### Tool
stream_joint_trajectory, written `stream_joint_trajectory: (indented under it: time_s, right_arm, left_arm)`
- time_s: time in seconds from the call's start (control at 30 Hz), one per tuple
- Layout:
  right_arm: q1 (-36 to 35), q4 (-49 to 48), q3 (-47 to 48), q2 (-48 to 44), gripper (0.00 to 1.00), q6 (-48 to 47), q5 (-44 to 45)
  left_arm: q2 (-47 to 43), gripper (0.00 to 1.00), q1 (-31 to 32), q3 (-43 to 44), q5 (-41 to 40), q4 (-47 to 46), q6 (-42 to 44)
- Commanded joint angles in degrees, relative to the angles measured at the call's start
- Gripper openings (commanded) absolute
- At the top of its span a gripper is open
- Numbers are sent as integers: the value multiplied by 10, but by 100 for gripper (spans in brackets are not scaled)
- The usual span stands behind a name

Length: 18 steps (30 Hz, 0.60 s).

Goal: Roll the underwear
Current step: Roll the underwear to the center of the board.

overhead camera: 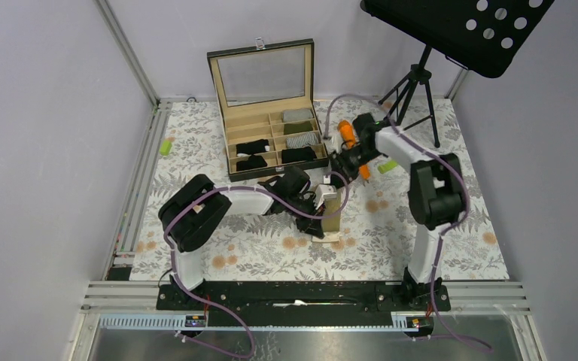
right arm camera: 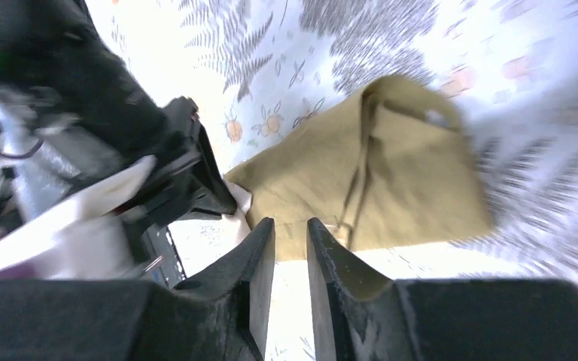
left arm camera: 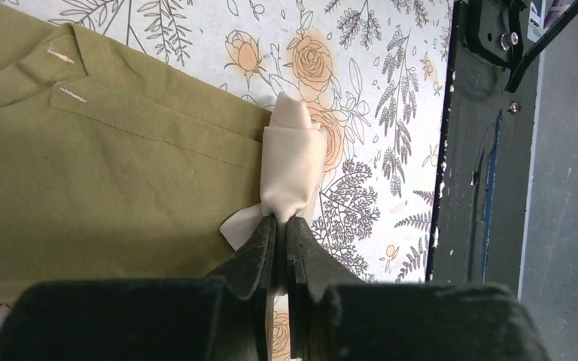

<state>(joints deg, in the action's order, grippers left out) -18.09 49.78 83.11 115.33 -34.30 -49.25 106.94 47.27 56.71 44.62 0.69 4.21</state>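
Closest to the lens, at the bottom of the left wrist view, the two black fingers of the left end effector are pressed together on a cream fabric tab. This tab is bunched into a small upright bundle at the right edge of the olive-tan underwear. I judge that it belongs to the same garment, but the pictures do not prove it. The olive-tan underwear fills the left half of that view and lies mostly flat on the flowered bench, with one folded edge at the upper left.

The right end effector hangs above the garment. Its fingers stand a little apart and nothing is between them. This view is blurred, so I cannot read more from it.

From above, the garment is at the middle of the frame, between the two arms. At the upper middle a wooden box stands with its lid up, and some dark pieces sit in its compartments. I cannot tell if they are finished rolls. An orange stick lies just beside the right arm.

My judgement is that this garment has only begun. One edge is gathered and the long flat part is not yet rolled.
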Motion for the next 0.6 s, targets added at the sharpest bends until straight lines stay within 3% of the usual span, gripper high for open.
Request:
stream_joint_trajectory:
  time_s: [0.0,0.1,0.27,0.37,0.5,0.57]
  right_arm:
    - [53,34,52,-120,30,-21,-16]
    - [83,-76,-19,-225,34,28,19]
    - [98,-273,-242,-453,45,89,140]
    - [97,-284,-354,-551,54,68,150]
    - [77,-189,-443,-599,52,-36,126]
    - [26,-171,-472,-608,51,-75,150]
  left_arm:
    - [24,0,-5,24,48,39,20]
    - [46,0,-6,32,66,57,12]
    - [77,0,-16,49,81,58,-34]
    - [100,0,-24,73,69,70,-67]
    - [130,0,-36,92,81,71,-100]
    - [144,0,-40,101,91,76,-109]
